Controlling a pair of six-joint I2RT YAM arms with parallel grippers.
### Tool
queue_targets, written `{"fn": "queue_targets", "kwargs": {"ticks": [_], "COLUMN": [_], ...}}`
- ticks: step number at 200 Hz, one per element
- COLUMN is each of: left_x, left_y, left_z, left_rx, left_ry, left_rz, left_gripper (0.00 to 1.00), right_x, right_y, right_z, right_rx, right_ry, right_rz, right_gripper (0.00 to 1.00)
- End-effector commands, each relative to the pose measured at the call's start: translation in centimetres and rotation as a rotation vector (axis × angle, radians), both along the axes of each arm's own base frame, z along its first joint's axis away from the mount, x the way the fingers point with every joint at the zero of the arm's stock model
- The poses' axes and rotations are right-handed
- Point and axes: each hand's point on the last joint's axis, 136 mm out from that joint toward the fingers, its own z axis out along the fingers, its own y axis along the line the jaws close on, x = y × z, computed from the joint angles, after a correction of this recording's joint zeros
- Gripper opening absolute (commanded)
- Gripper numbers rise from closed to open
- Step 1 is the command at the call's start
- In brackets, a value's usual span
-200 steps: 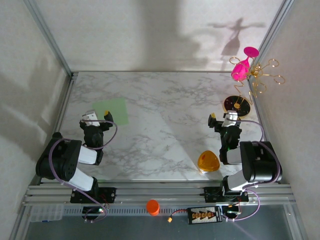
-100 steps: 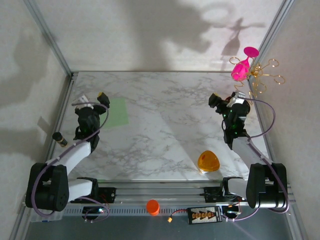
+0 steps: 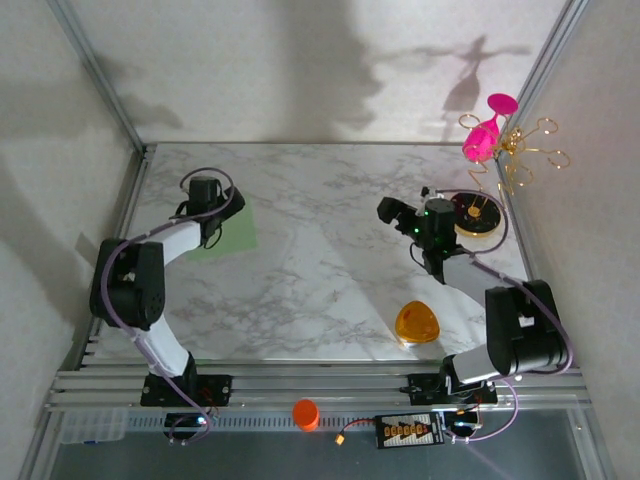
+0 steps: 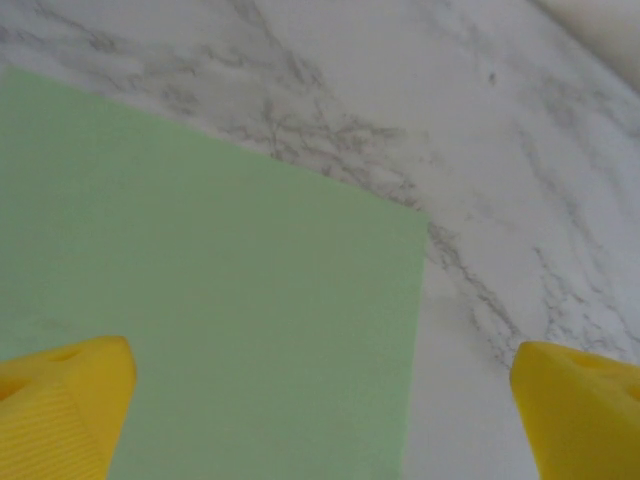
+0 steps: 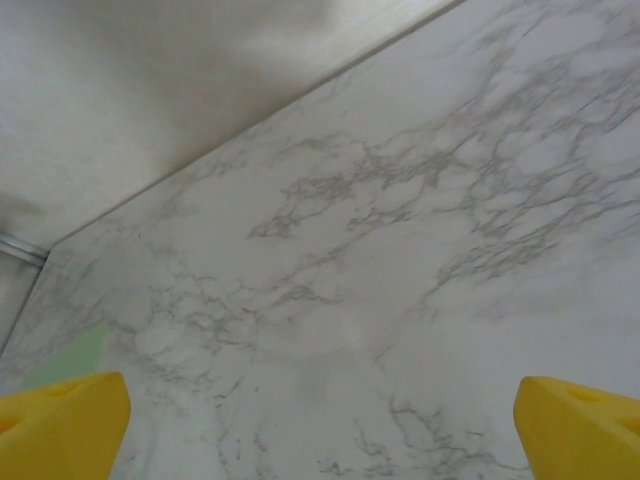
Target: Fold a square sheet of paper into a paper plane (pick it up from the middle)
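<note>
Approach to the first pick-up. The sheet [image 3: 236,224] lies flat and unfolded on the surface [image 3: 330,270], toward its far left corner; no crease is made yet. The left claw [image 4: 320,420] hangs over it, released and empty, one finger [image 4: 60,405] above the paper and the other [image 4: 580,405] above bare marble past the sheet's edge. The right claw [image 5: 320,430] is likewise released and empty, held over marble well apart from the sheet. Judged from this, the next move calls for shifting the left claw so that both fingers straddle the sheet's middle, then lowering until the tips press the paper and closing gently so that it buckles upward into a pinch.
</note>
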Motion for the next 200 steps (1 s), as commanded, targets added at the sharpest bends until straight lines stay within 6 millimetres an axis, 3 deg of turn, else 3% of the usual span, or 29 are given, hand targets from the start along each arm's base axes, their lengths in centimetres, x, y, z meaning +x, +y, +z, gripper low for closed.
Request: {"fn": "queue_targets", "kwargs": {"ticks": [1, 52, 94, 116, 149, 200], "left_x": [0.2, -0.8, -2.1, -2.8, -5.4, -9.9], "left_y": [-1.1, -1.7, -4.3, -7.4, -12.5, -23.0], "left_z": [-2.0, -4.6, -7.0, -7.8, -9.1, -7.7], "left_rx": [-0.034, -0.032, -0.040, -0.073, -0.113, -0.289], "left_ry": [0.101, 0.192, 0.269, 0.289, 0.332, 0.349], "left_rz": [-0.019, -0.032, -0.100, -0.165, -0.235, -0.315], "left_gripper": [0.95, 0.95, 0.95, 0.95, 0.94, 0.93], "right_x": [1.6, 3.7, 4.4, 4.3, 3.6, 1.9], "right_y": [0.7, 2.4, 2.8, 3.0, 1.9, 1.3], "right_z": [0.2, 0.3, -1.2, -1.9, -2.6, -2.9], "right_rx": [-0.015, -0.007, -0.009, -0.009, -0.027, -0.038], "right_ry": [0.017, 0.013, 0.089, 0.120, 0.145, 0.194], "right_rz": [-0.027, 0.003, 0.012, 0.021, -0.034, -0.047], "right_gripper": [0.99, 0.99, 0.99, 0.99, 0.99, 0.99]}}
